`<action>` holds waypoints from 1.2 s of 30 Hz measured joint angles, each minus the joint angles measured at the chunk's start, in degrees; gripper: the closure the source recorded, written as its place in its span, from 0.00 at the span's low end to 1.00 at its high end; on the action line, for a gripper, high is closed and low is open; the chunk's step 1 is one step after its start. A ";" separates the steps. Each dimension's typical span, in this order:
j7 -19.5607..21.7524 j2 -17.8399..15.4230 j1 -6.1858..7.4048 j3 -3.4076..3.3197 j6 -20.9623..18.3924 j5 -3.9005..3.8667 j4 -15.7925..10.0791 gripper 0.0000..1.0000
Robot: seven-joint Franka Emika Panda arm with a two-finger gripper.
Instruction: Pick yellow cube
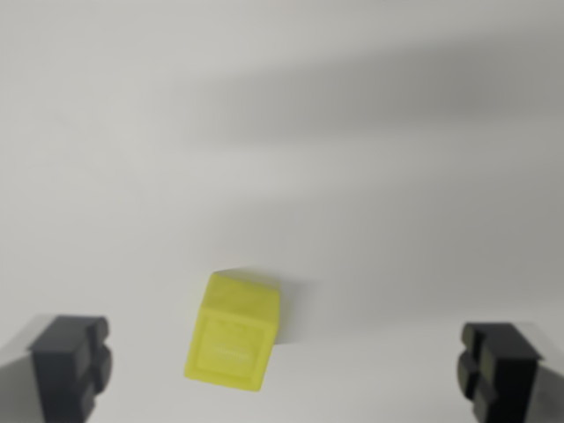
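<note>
A yellow cube (233,330) rests on the white surface, low in the wrist view and left of centre, slightly turned. My gripper (284,366) is open, with its two dark fingertips at the bottom corners: one (72,361) at the wrist view's left, the other (498,363) at the right. The cube lies between the fingers, closer to the left one, and touches neither. Nothing is held.
A plain white tabletop (282,132) fills the view, crossed by soft grey shadows in its upper right part.
</note>
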 joint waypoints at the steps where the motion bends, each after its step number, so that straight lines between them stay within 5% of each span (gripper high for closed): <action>1: 0.24 0.00 0.07 0.00 0.30 0.01 -0.29 0.00; 36: 9.00 1.35 3.00 0.00 11.20 0.30 -9.57 0.00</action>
